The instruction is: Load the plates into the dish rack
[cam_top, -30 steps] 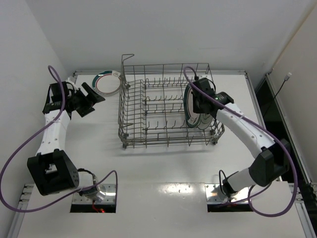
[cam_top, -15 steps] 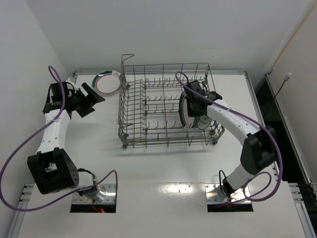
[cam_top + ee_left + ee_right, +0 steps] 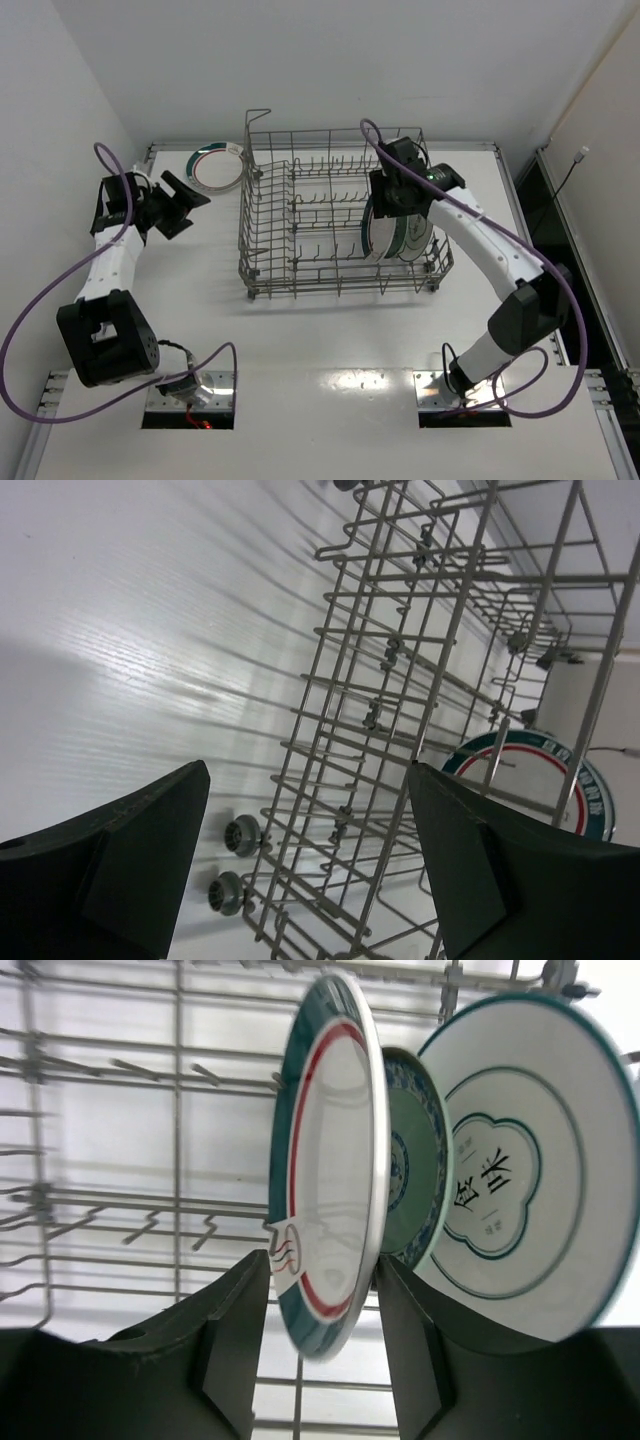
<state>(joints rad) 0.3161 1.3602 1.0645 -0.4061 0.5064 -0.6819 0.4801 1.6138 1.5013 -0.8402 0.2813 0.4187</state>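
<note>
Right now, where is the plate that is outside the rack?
In the top view, the plate lies flat on the table, just left of the rack's far-left corner, beyond the left gripper.

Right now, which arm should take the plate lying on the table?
Left. The left tool is open and empty, close to the plate on the table, left of the dish rack. The right tool is gripping a banded plate at the rack's right end.
</note>
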